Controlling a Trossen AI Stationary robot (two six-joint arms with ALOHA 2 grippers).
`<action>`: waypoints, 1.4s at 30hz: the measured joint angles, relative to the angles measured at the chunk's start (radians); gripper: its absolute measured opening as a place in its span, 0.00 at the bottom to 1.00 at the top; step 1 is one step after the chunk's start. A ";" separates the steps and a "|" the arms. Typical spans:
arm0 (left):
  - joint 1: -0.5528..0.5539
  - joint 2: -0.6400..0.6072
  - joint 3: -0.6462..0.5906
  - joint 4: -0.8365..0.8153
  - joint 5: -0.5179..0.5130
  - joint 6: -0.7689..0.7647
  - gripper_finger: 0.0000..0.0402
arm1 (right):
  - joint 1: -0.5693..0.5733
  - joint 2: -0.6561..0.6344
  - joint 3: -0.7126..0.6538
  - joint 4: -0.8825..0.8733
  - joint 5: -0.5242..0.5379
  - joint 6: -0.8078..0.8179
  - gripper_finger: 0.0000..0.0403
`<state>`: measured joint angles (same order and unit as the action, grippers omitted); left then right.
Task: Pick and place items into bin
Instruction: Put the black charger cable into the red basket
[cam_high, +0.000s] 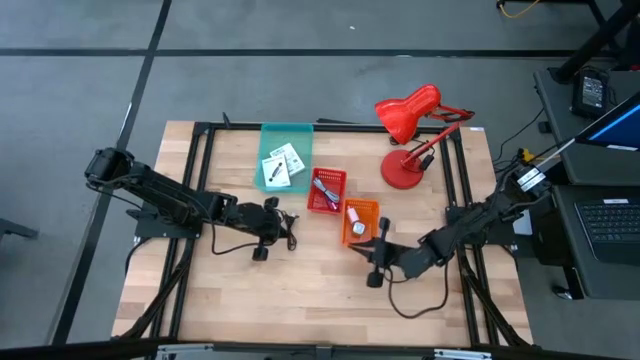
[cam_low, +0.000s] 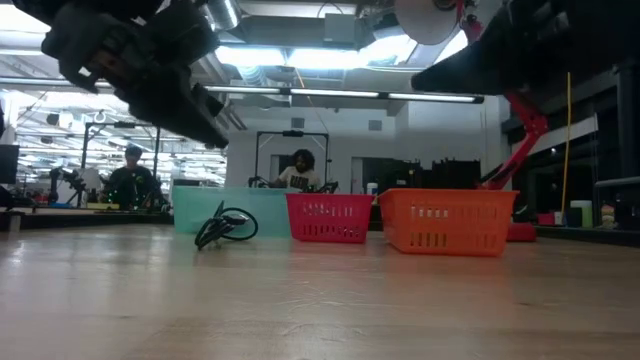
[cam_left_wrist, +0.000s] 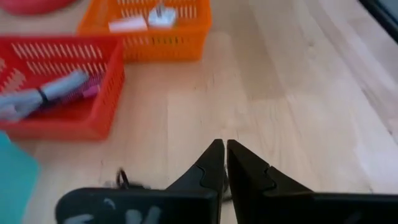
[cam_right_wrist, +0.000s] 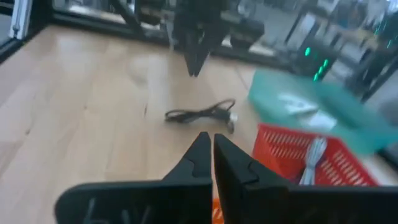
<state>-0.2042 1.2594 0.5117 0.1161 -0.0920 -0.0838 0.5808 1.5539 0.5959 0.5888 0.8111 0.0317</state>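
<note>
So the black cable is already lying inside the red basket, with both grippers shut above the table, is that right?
Not quite: the black cable lies on the bare table, beside the teal bin, not in the red basket; the low view shows it. Left gripper and right gripper are indeed shut.

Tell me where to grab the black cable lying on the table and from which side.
Take the black cable from above, at its straighter middle run. It lies bundled in loops on bare wood, one loop standing up, so jaws set across the bundle should close cleanly; the connector end looks lumpier.
</note>
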 joint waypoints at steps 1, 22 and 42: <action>0.000 0.000 0.000 0.016 -0.002 0.020 0.04 | 0.000 0.000 -0.016 0.049 0.000 -0.039 0.00; -0.261 0.049 0.223 -0.145 -0.370 -0.252 0.00 | -0.010 0.000 -0.048 0.157 -0.001 -0.091 0.03; -0.261 0.329 0.541 -0.604 -0.369 -0.724 0.01 | -0.010 0.000 -0.048 0.153 -0.002 -0.089 0.03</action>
<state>-0.4653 1.5887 1.0531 -0.4881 -0.4606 -0.8081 0.5713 1.5539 0.5475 0.7422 0.8090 -0.0572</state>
